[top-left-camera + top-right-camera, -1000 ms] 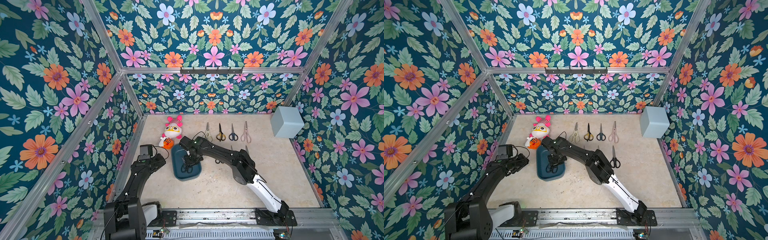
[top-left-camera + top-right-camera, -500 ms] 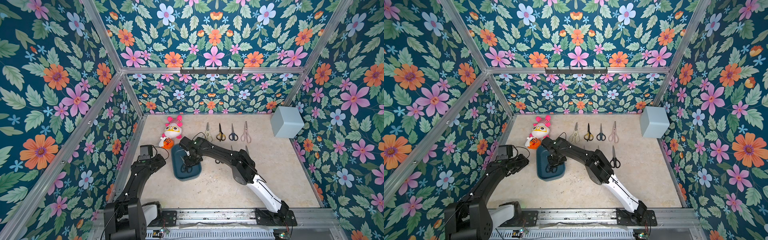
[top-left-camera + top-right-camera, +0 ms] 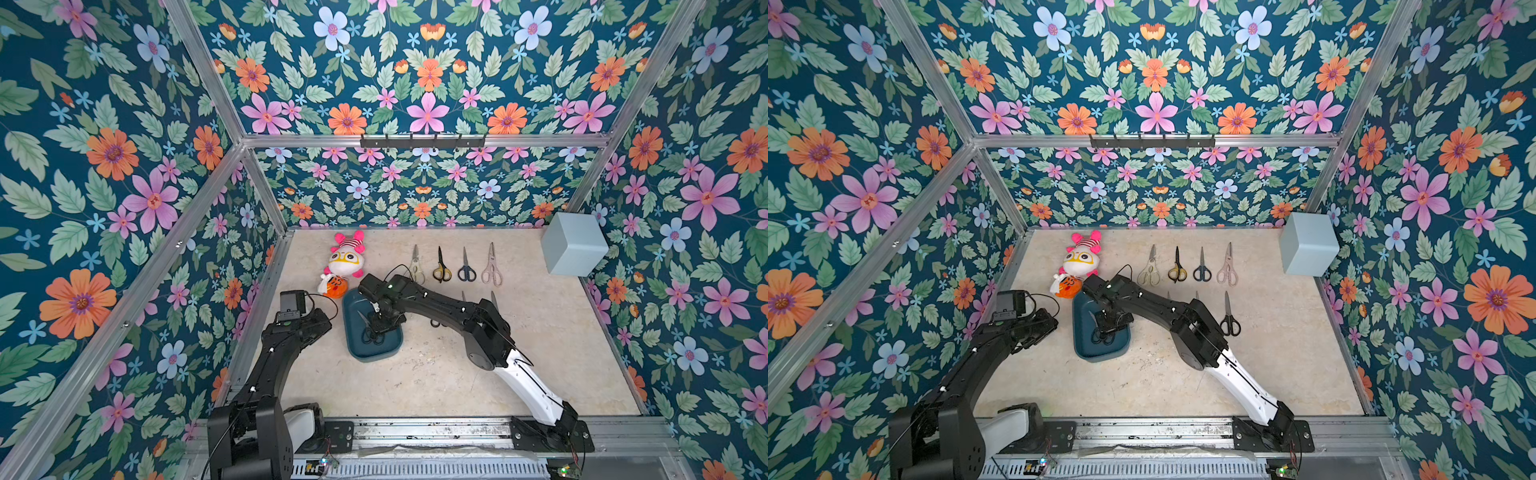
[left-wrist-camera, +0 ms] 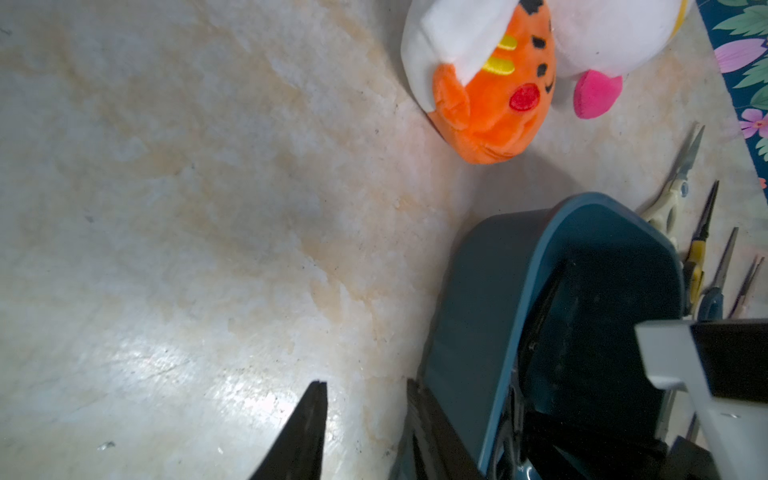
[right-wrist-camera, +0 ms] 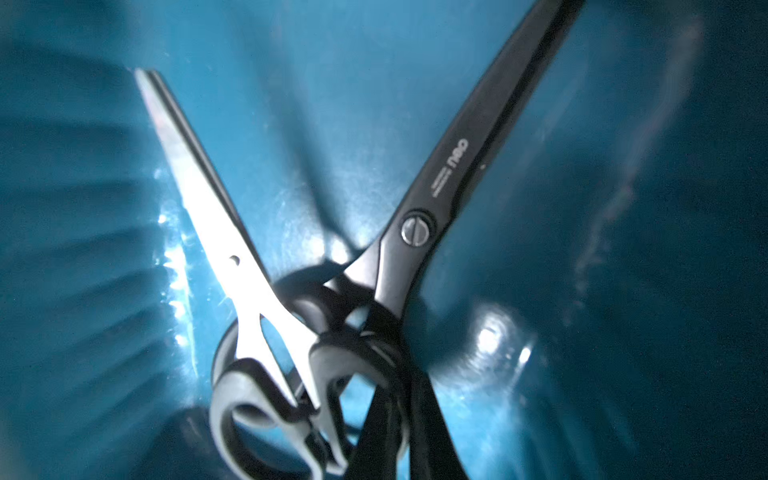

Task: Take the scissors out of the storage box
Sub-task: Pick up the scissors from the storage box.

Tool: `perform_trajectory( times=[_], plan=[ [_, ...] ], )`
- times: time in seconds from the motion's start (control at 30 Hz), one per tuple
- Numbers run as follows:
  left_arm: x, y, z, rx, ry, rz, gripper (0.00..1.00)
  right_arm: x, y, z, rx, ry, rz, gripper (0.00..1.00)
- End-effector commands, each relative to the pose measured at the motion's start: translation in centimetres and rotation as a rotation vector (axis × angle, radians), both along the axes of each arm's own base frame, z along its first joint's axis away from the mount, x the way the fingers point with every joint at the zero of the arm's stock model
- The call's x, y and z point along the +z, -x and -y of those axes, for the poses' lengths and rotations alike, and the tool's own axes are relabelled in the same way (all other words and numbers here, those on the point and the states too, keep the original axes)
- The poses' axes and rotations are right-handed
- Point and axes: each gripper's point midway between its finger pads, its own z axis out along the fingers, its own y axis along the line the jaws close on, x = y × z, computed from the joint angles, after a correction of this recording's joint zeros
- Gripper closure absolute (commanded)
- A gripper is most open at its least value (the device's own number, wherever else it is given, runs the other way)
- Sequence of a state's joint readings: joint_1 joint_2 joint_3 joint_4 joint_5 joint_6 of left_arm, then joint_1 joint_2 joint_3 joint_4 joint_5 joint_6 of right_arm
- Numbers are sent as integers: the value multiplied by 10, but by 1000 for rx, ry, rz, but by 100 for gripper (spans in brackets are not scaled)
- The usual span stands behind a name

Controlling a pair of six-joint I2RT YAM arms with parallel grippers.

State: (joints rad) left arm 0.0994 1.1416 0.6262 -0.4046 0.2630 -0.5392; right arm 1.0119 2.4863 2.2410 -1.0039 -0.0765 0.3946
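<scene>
My right pincer (image 3: 383,323) is down inside the storage box (image 3: 374,355), over its nearer half, with its jaws closed tight. In the right wrist view its dark fingers (image 5: 432,449) meet at the handle loops of the scissors there, but the blur keeps me from telling whether they truly hold a loop. Two pairs lie in the storage box, handles overlapping and blades spreading apart: a silver-bladed pair (image 5: 195,178) with black handles and a black-bladed pair (image 5: 469,166). My left pincer (image 4: 365,388) sits just outside the storage box on its left side, jaws partly apart with bare table (image 4: 187,208) showing between them, holding nothing; one finger is just beside the box's outer wall. Beyond the storage box and to its right, four pairs lie in a row on the table, blades pointing away from it: a cream pair (image 3: 415,266), a yellow-black pair (image 3: 441,269), a navy pair (image 3: 466,270) and a pale pink pair (image 3: 491,272). Further right of the box, past my right arm, lies a black-handled pair (image 3: 1229,322). A plush toy (image 3: 345,262) lies at the box's far end.
</scene>
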Motion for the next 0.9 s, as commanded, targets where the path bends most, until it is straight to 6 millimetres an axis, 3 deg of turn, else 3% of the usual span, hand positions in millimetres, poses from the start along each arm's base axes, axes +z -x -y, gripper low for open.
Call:
perform_trajectory(
  times=[0.0, 0.37, 0.67, 0.87],
  plan=[
    [0, 0, -1, -7, -7, 1, 62, 18, -4, 2, 2, -7, 29, 99],
    [1, 0, -2, -7, -13, 1, 62, 59, -11, 0, -16, -84, 72, 100],
    [1, 1, -1, -10, -14, 0, 62, 15, -7, 2, -11, -23, 11, 100],
    [1, 1, -1, -12, -13, 2, 62, 1, -10, 1, -7, 1, 11, 100]
  ],
)
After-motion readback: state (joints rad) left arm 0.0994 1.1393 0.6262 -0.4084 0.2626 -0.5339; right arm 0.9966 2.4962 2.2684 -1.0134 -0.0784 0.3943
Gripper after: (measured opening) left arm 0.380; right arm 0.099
